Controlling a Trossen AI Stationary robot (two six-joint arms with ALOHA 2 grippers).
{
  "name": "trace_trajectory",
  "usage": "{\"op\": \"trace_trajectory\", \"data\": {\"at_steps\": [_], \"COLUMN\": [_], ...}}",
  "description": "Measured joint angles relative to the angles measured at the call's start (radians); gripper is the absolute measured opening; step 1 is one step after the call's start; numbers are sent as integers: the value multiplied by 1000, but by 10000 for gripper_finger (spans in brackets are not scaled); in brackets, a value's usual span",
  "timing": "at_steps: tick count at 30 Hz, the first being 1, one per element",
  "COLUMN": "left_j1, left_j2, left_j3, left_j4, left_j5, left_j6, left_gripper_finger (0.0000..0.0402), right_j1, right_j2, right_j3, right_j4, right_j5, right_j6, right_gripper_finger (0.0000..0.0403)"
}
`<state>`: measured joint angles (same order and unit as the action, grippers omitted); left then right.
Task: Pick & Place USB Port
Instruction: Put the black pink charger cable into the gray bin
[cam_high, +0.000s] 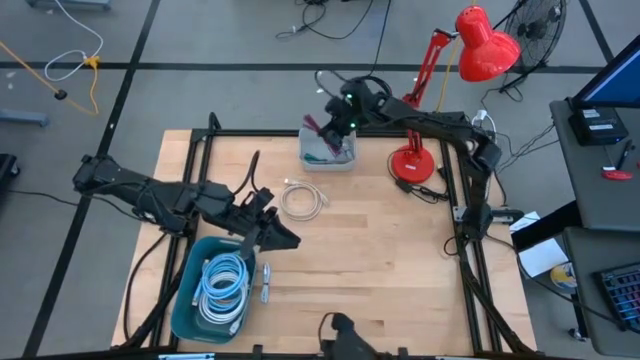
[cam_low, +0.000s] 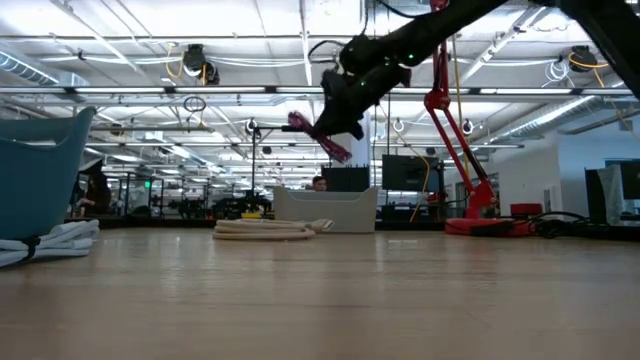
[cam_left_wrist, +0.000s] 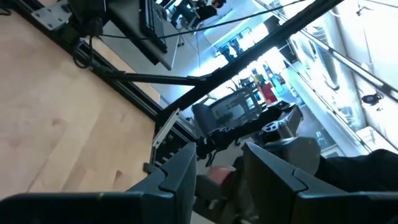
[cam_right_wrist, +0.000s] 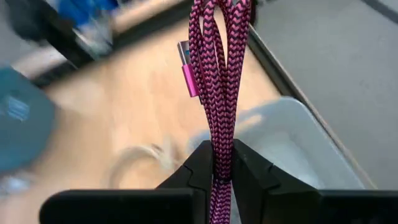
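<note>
The right gripper (cam_right_wrist: 221, 163) is clamped on a bundled pink cable (cam_right_wrist: 219, 68), holding it in the air just above the white bin (cam_high: 327, 152) at the back of the table. Tip: lower until the loops sit inside the walls before letting go, since the plug end sticks out sideways. The left gripper (cam_left_wrist: 219, 169) waits half open, empty, by the teal bin (cam_high: 186, 300).
</note>
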<state>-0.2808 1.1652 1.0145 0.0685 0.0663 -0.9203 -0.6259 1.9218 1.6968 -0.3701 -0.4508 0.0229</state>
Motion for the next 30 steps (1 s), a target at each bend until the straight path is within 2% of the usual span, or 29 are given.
{"op": "trace_trajectory", "data": {"at_steps": [3, 6, 17, 27, 30], "left_j1": [-26, -50, -84, -90, -96], "left_j2": [0, 0, 0, 0, 0], "left_j3": [0, 0, 0, 0, 0], "left_j4": [0, -11, -43, -42, -42], "left_j5": [-27, -60, -121, -150, -158], "left_j6": [-9, -21, -61, -87, -89], "left_gripper_finger": [136, 136, 136, 136, 136], "right_j1": [-1, -2, 35, 68, 82], "right_j2": [53, 83, 120, 140, 152], "right_j3": [63, 81, 81, 78, 83], "right_j4": [-114, -159, -218, -229, -199], "right_j5": [56, 69, 244, 248, 279], "right_j6": [-107, -176, -415, -520, -529], "right_gripper_finger": [32, 32, 32, 31, 30]}}
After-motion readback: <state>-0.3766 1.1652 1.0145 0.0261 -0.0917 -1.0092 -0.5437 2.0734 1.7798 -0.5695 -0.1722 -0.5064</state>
